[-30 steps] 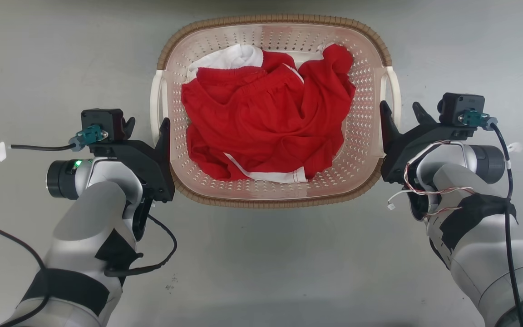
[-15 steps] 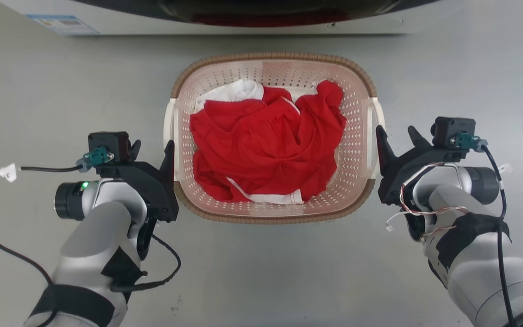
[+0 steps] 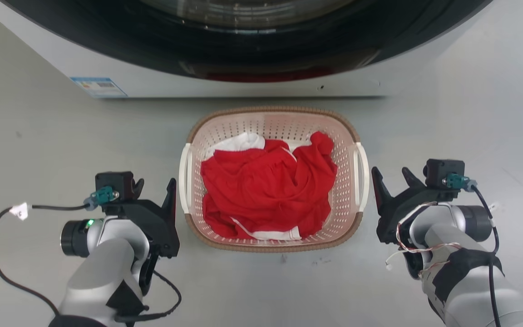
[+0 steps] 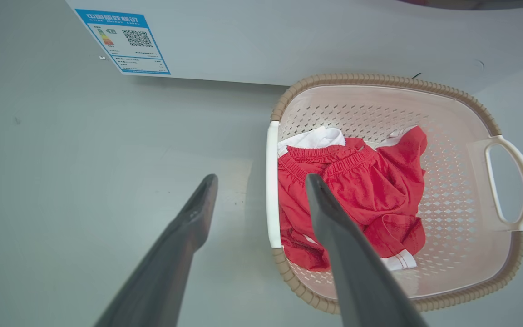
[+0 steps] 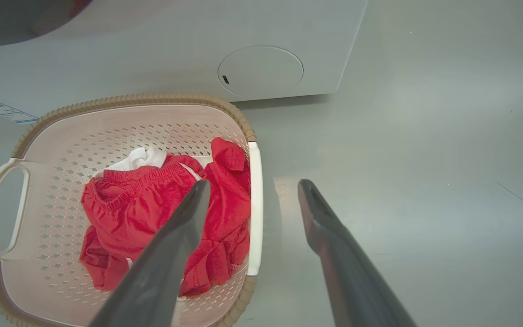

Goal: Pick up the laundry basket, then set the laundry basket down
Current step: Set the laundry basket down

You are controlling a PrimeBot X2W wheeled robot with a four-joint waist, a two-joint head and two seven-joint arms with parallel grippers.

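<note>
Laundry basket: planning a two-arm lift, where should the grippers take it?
Grip the left handle and right handle, each from its outer side. They are open loops on opposite ends, and the red clothes lie centred, so it likely lifts level.

Pale pink-cream perforated plastic laundry basket (image 3: 271, 128) with brown woven-look rim and white side handles stands on smooth grey floor (image 3: 39, 150); crumpled red garments with white trim (image 3: 266, 190) lie inside it; white washing machine with dark round door (image 3: 225, 88) is just beyond its far rim; left gripper (image 3: 156, 185), fingers spread, sits just beside left handle; right gripper (image 3: 388, 175), fingers spread, sits just beside right handle; neither grips the basket.
</note>
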